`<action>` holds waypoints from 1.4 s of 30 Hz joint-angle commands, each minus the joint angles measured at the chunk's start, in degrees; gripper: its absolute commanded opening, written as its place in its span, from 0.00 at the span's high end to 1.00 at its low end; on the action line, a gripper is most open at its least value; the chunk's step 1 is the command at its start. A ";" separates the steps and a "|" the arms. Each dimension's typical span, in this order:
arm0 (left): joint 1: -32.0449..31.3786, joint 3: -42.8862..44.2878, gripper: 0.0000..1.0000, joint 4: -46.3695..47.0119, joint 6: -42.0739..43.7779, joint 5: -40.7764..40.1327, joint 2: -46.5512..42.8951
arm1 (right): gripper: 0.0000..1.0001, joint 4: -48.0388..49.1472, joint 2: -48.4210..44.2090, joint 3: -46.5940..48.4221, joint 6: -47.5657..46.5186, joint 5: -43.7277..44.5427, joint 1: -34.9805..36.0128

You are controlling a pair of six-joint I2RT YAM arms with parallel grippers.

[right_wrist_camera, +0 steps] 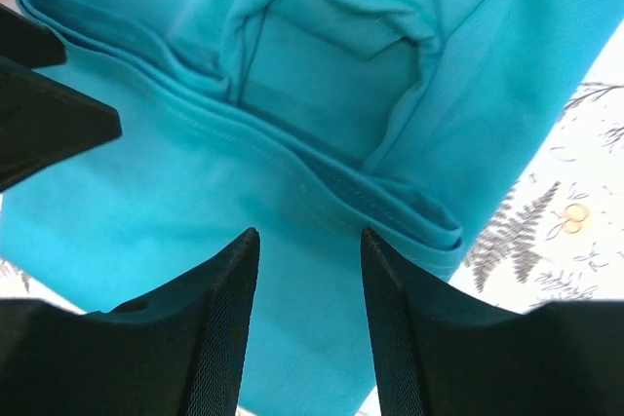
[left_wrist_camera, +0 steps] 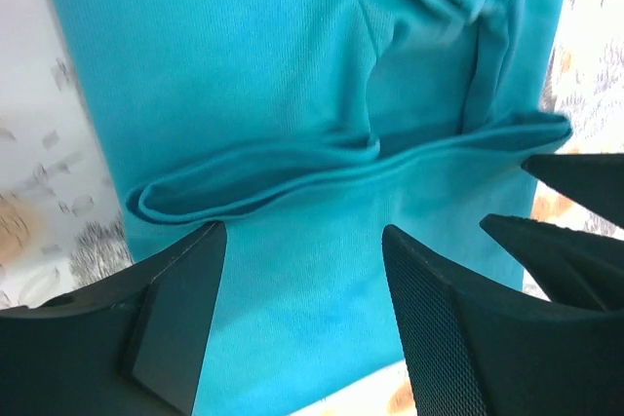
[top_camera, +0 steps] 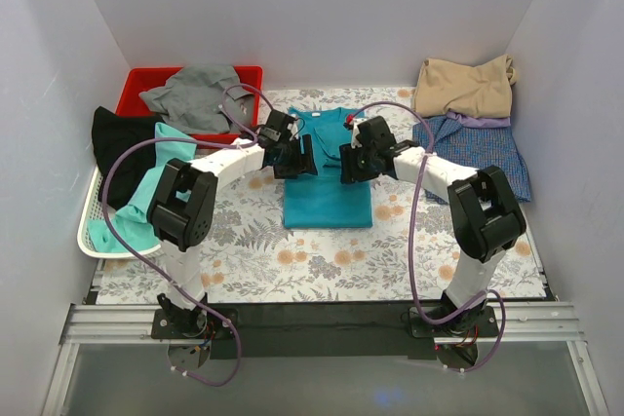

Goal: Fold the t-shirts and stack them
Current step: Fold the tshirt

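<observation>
Teal t-shirt [top_camera: 329, 204], hem fold [left_wrist_camera: 263, 168] wrist-only

Your surface [top_camera: 322, 262] is covered with a pale cloth printed with grey fern leaves and small orange flowers. At its back left corner you have a red plastic crate [top_camera: 134, 94], and just in front of that, along the left edge, a white slotted basket [top_camera: 90, 233] that hangs slightly over the side. Plain white walls [top_camera: 312, 17] close in the left, back and right. Along the near edge you see a black plate [top_camera: 322, 317] on silver rails [top_camera: 97, 323].
</observation>
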 commanded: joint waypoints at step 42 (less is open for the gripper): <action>1.99 -44.09 0.10 25.50 -10.08 11.70 -27.74 | 0.28 15.15 -22.07 -35.20 13.84 -10.70 -6.33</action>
